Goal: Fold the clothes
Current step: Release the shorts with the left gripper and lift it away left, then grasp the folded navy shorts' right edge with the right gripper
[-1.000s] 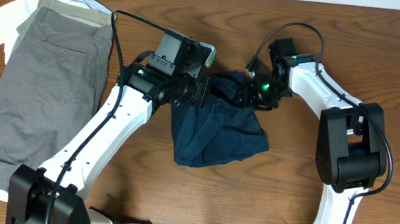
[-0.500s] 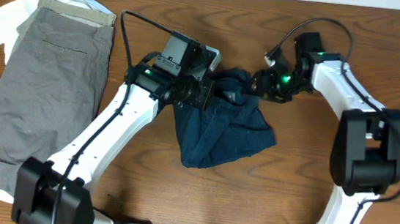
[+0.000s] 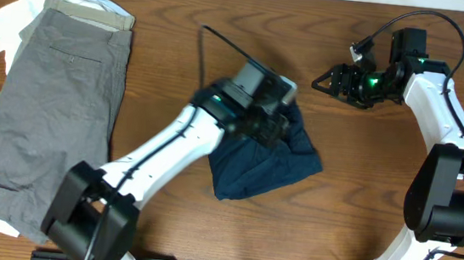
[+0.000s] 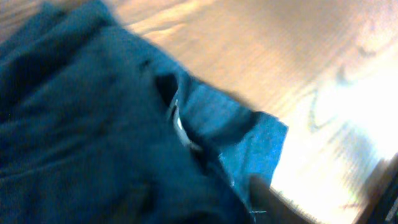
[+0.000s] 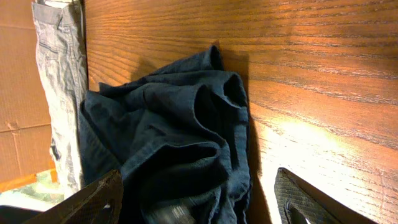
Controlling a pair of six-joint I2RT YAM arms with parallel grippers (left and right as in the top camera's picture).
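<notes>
- The right gripper (image 3: pixel 320 80) was at the upper right edge of the navy shorts (image 3: pixel 263 163) a second ago. It has since drawn off toward the far right of the table (image 3: pixel 226 10) and now hangs clear of the cloth.
- In its own wrist view the right gripper (image 5: pixel 198 186) has its two fingers (image 5: pixel 93 199) spread wide with nothing between them; the shorts (image 5: pixel 168 124) lie ahead of them in deep, rumpled folds.
- The left gripper (image 3: pixel 274 121) has swung from the shorts' upper left corner to a place over their upper right part. It is blurred in the overhead view, and I cannot tell how wide it stands or whether it holds cloth.
- The shorts have slid a little to the right and lie bunched in a loose heap near the middle of the table, not yet folded flat.
- The grey shorts (image 3: pixel 55 104) and the white garment (image 3: pixel 3 23) under them have not moved; they are at the left, well apart from the navy pair.
- Writing: the left wrist view is smeared. It shows the wooden table top, the navy fabric (image 4: pixel 93 124) and a thin pale strip (image 4: pixel 180 124) in one fold, too blurred to read.
</notes>
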